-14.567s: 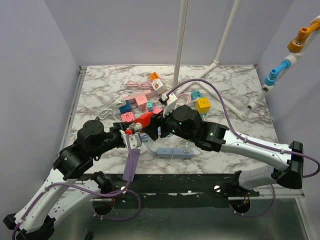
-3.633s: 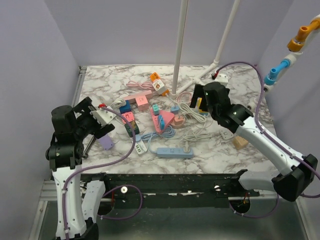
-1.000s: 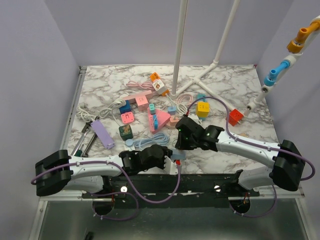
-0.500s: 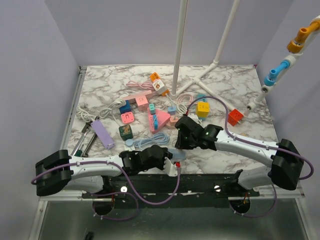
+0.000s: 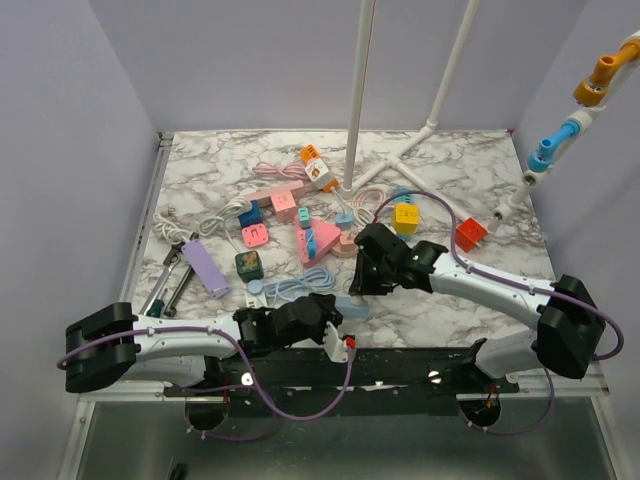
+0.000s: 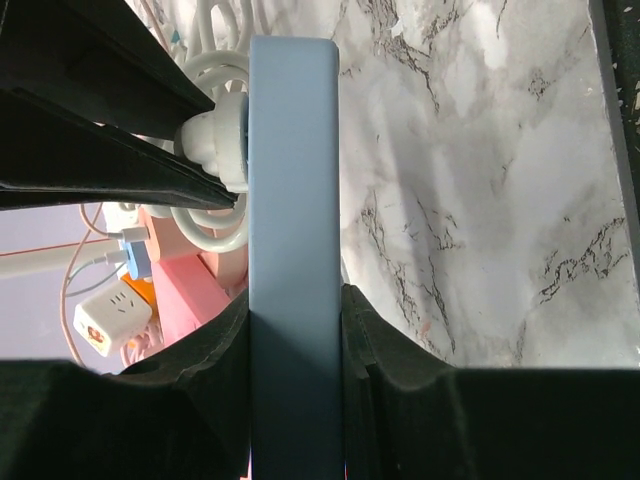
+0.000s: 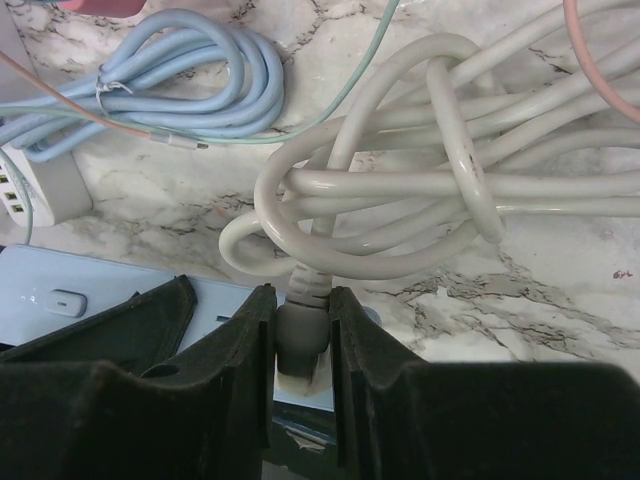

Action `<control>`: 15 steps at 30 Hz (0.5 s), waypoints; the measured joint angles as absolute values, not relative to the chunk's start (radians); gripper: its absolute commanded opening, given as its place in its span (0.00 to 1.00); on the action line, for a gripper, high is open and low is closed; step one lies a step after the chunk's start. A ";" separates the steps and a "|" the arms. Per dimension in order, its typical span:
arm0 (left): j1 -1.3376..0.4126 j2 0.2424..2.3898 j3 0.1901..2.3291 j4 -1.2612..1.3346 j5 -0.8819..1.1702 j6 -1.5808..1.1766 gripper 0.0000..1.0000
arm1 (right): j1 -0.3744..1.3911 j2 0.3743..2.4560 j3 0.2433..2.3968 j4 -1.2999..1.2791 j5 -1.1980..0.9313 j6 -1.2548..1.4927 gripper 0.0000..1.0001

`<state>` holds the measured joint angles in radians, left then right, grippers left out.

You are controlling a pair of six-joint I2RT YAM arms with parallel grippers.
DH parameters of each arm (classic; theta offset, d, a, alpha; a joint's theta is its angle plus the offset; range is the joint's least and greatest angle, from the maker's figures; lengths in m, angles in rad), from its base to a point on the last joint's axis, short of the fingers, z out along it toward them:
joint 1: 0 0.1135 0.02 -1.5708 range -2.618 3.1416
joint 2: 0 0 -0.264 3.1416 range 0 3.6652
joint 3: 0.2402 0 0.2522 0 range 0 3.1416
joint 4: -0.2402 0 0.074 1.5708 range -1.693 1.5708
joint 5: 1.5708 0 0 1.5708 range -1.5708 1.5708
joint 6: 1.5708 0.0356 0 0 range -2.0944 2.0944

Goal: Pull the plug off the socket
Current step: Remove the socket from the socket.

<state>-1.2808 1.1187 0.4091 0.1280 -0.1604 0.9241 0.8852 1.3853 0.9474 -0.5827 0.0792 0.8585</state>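
Found left gripper (image 6: 295, 330) clamped across the pale blue power strip (image 6: 293, 180), near the front edge of the table (image 5: 200, 160). Further right, found right gripper (image 7: 300, 315) pinching the grey plug (image 7: 300, 350), seated in that strip (prongs hidden). Best drawn straight out, strip braced, no twisting.

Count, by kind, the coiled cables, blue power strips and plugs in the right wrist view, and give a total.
Coiled cables: 2 (light blue coil, off-white coil)
Blue power strips: 1 (blue power strip)
Plugs: 1 (plug, seated in the strip)
Total: 4
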 measured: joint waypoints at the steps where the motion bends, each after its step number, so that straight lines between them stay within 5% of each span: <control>1: -1.283 1.119 0.408 0.130 -0.163 0.925 0.00 | 0.883 1.385 0.947 -0.583 0.074 0.857 0.19; 3: -1.285 1.119 0.404 0.138 -0.168 0.932 0.00 | 0.879 1.383 0.944 -0.581 0.065 0.856 0.30; 6: -1.288 1.119 0.402 0.141 -0.164 0.938 0.00 | 0.875 1.358 0.905 -0.549 0.052 0.863 0.69; 8: -1.298 1.119 0.400 0.125 -0.147 0.939 0.00 | 0.865 1.336 0.880 -0.529 0.056 0.869 0.84; 15: -1.296 1.120 0.397 0.102 -0.131 0.939 0.00 | 0.854 1.319 0.862 -0.486 0.055 0.873 0.92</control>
<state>-1.2964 1.1198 0.3969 0.1024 -0.1307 0.9386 0.8543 1.3186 0.8623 -0.4858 0.0551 0.8726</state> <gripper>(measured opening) 0.325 0.918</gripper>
